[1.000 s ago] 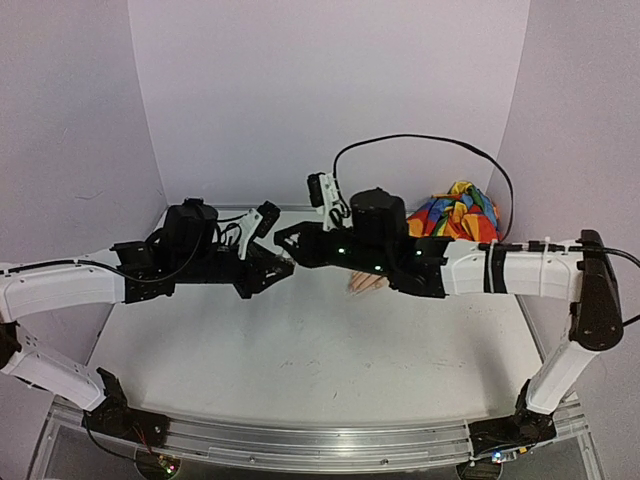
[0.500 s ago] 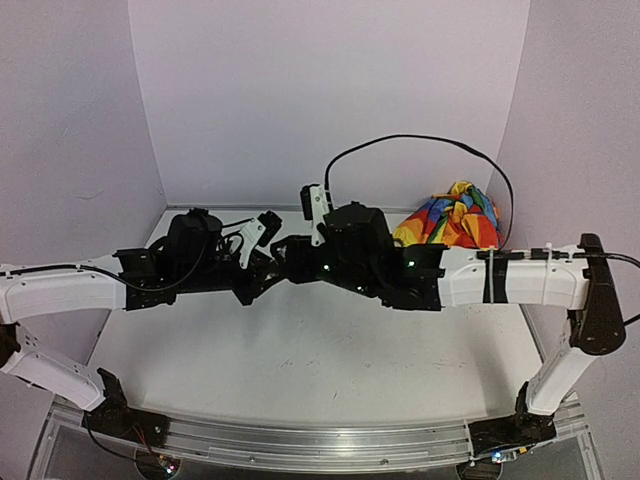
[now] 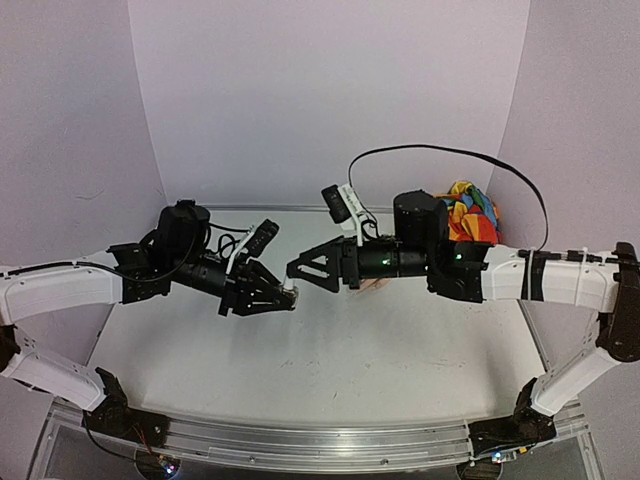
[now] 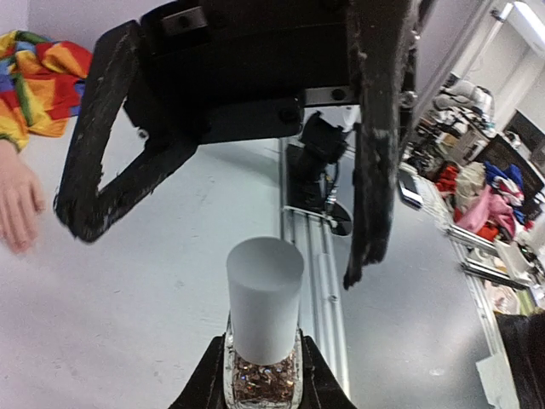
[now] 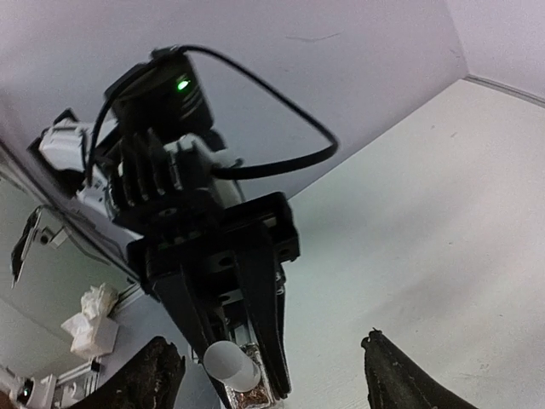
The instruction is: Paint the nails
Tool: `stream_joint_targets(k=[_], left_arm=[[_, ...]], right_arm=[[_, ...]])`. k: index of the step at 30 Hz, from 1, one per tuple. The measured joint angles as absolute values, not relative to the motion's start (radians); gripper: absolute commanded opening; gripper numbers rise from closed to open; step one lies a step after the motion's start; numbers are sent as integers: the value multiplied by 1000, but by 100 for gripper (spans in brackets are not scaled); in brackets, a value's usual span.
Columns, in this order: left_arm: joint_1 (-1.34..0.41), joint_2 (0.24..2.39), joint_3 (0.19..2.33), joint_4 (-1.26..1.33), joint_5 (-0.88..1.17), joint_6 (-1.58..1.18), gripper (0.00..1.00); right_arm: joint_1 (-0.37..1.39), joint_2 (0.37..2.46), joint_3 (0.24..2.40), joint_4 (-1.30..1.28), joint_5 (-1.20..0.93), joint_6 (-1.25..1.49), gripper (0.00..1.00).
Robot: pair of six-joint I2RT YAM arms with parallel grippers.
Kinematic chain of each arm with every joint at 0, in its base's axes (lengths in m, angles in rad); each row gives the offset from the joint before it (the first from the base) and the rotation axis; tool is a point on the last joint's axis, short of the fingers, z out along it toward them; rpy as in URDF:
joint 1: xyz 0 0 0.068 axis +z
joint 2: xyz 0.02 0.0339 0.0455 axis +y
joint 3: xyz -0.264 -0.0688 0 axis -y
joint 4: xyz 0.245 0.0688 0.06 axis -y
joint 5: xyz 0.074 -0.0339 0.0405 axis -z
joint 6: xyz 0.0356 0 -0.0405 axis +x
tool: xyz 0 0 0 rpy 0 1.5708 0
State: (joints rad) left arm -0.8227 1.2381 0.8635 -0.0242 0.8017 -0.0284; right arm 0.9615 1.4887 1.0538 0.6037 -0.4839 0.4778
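A tiny polish bottle (image 4: 262, 375) of pinkish glitter with a white cap (image 4: 265, 298) is held above the table, and my left gripper (image 4: 262, 388) is shut on its glass body. The cap (image 3: 289, 292) points toward my right gripper (image 3: 306, 279), which stands open just right of it, fingers (image 4: 102, 170) spread wide and touching nothing. In the right wrist view the bottle (image 5: 254, 397) sits between my open right gripper (image 5: 277, 379) fingertips. The peach mannequin hand (image 4: 17, 204) lies on the table by its rainbow sleeve (image 3: 466, 215). Its nails are too small to make out.
The right arm covers most of the mannequin hand (image 3: 373, 285) from above. White walls close the table (image 3: 320, 370) at the back and both sides. A metal rail (image 3: 300, 440) runs along the near edge. A black cable (image 3: 450, 155) loops over the right wrist.
My right gripper has opened from shut and drawn back to the right of the bottle. The left gripper has swung down and forward, still holding the bottle with its cap on.
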Motion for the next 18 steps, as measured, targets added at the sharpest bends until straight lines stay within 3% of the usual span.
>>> stream_joint_targets(k=[7, 13, 18], left_arm=[[-825, 1254, 888, -16, 984, -36, 0], [-825, 1266, 898, -16, 1028, -53, 0], [-824, 1267, 898, -16, 1031, -60, 0]], right_arm=[[971, 1493, 1052, 684, -655, 484, 54], [971, 1542, 1052, 723, -729, 495, 44], [971, 1560, 1056, 739, -760, 502, 29]])
